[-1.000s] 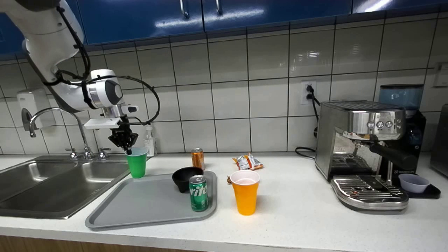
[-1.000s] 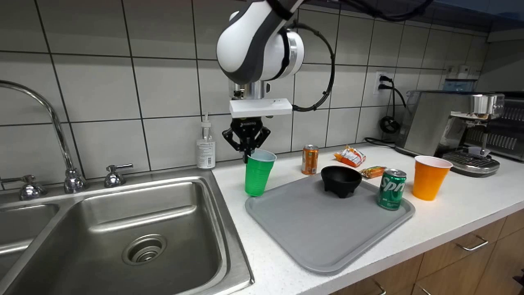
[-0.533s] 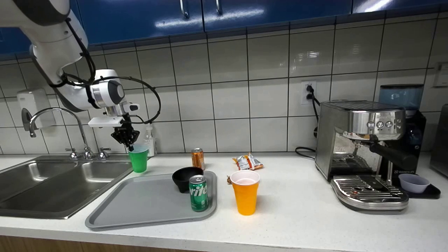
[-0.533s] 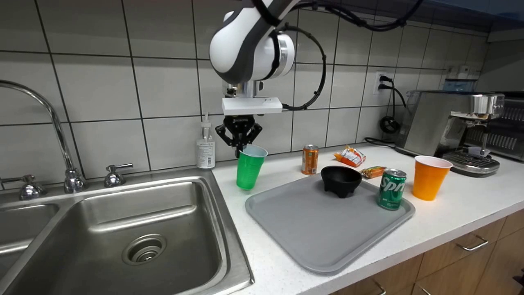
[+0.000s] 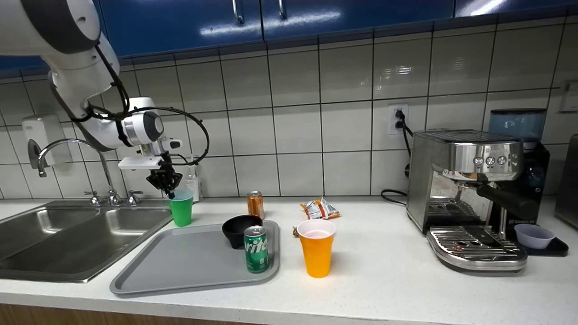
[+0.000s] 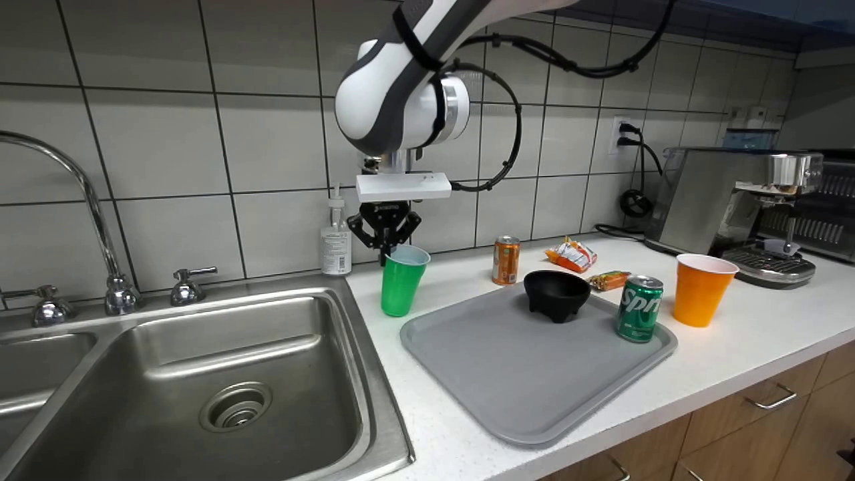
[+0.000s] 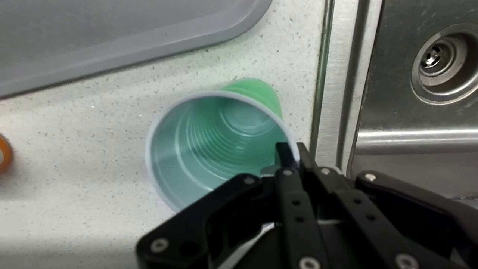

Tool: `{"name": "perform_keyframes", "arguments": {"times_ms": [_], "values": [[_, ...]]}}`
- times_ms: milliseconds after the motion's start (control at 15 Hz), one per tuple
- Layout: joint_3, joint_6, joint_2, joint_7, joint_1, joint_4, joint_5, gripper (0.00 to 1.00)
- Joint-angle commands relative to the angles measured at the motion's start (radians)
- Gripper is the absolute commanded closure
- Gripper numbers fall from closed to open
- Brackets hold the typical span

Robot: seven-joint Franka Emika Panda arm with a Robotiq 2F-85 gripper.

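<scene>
A green cup (image 5: 182, 213), pale inside, stands at the left end of the counter between sink and tray. My gripper (image 7: 292, 151) is shut on its rim, one finger inside the cup and one outside. In an exterior view the cup (image 6: 402, 286) leans a little, mouth to the right, below the black gripper (image 6: 385, 256). From above, I look into the cup (image 7: 220, 145) and see nothing in it. Whether its base touches the counter I cannot tell.
Beside the cup lie the steel sink (image 6: 374, 374) and grey tray (image 6: 507, 374). The tray bears a black bowl (image 6: 556, 297) and green can (image 6: 639, 309). Beyond are an orange can (image 6: 505, 260), orange cup (image 6: 703, 294), snack packets (image 6: 572, 255) and soap bottle (image 6: 336, 244).
The gripper has carried the cup rightward in an exterior view and leftward in an exterior view from another place. It came down a little in the last half second.
</scene>
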Motion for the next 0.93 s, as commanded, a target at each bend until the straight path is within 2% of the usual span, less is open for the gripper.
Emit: {"name": "perform_keyframes", "arguments": {"times_ms": [0,67,133,267,733,867], "values": [[-0.022,-0.033,0.035,-0.008,0.018,0.07,-0.002,0.99],[-0.025,-0.033,0.036,-0.005,0.02,0.073,-0.002,0.7],[-0.028,-0.031,0.036,-0.004,0.021,0.076,-0.003,0.69],[-0.032,-0.028,0.032,-0.002,0.024,0.077,-0.006,0.56],[-0.026,-0.011,-0.007,-0.008,0.023,0.054,0.005,0.04],[-0.022,-0.003,-0.028,-0.01,0.021,0.032,0.01,0.0]]}}
